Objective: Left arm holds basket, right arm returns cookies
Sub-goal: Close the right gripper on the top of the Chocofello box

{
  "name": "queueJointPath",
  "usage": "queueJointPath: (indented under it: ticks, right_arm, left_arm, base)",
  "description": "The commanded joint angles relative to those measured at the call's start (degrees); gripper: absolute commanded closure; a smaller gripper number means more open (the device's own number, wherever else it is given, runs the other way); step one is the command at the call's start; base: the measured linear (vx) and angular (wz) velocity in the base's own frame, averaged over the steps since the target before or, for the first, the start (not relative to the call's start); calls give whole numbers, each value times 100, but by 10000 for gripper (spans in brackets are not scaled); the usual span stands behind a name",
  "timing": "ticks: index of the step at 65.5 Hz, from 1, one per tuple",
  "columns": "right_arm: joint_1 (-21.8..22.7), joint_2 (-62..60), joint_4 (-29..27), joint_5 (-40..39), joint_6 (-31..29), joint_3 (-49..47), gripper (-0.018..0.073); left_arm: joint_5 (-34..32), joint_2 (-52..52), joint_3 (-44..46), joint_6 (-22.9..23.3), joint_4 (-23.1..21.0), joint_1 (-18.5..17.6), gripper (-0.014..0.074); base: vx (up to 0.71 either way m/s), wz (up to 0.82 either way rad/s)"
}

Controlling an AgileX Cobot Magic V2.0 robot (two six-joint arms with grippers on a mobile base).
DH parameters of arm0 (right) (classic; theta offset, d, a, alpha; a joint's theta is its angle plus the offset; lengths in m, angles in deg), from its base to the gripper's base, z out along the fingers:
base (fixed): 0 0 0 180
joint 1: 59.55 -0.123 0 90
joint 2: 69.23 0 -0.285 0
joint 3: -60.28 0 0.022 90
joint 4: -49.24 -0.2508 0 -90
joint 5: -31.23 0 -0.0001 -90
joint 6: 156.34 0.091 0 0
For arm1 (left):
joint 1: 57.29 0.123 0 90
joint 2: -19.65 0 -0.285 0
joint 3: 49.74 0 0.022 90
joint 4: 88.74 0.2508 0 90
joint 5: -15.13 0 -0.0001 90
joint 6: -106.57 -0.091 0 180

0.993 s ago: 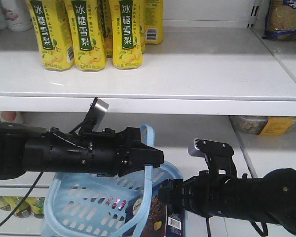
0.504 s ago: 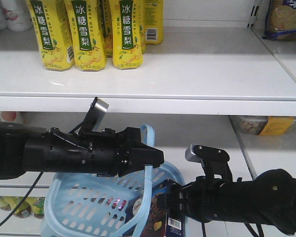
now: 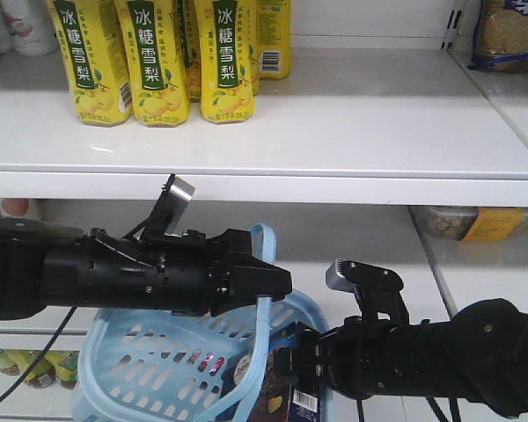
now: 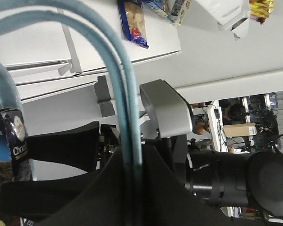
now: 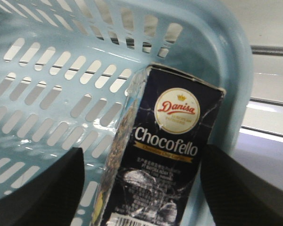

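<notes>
Basket (image 3: 132,360): one, light blue with slotted sides, was seen hung low in the front view.
Handles (image 4: 125,94): two thin hoops were counted, run side by side above the basket into the black jaws.
Left arm (image 3: 106,272): one, smooth and black, was stretched level above the basket's rim.
Left gripper (image 3: 271,283): it was clamped tight on the handles above the basket's right end, and the basket was hung from it.
Cookie box (image 5: 167,155): one, dark with an oval logo and white lettering, was stood tilted inside the basket, close against the wall at a rounded corner.
Right arm (image 3: 440,352): one, smooth and black, was reached in at the basket's right side.
Right gripper (image 5: 141,183): it was held wide inside the basket, and nothing was gripped.
Fingers (image 5: 47,193): two were counted, one at either side of the cookie box's lower part. A strip of basket wall was seen between one finger and the box.
Shelf (image 3: 352,132): one white board was seen above the basket.
Bottles (image 3: 158,61): three yellow ones with green labels were counted in the front row on the shelf, up and left of the basket. At least one more was partly hidden behind them.
Bag (image 3: 510,31): one was cut off by the picture's edge, high above and right of the basket.
</notes>
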Motion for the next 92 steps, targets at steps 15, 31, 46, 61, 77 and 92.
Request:
queueJointPath:
  ticks: [15,31,46,61,77,92]
  right_arm:
    - [-14,-80,-345,414,-255,-143,81]
    - [-14,415,-954,810,-778,-143,85]
    - [-14,585,-2367,975,-2018,-143,114]
    - [-14,748,-3114,1033,-2647,-273,137]
    - [-14,1281,-3114,1278,-2633,-574,139]
    - [4,1343,-3022,946,-2651,-596,251]
  left_arm:
    - [4,241,210,-328,-580,10,599]
    - [4,241,210,-328,-580,10,599]
    - [4,241,210,-328,-580,10,599]
    - [4,241,210,-328,-580,10,599]
    - [4,241,210,-328,-580,10,599]
    - [4,241,210,-328,-580,10,599]
  base:
    - [0,0]
    - [0,0]
    - [0,0]
    - [0,0]
    - [0,0]
    - [0,0]
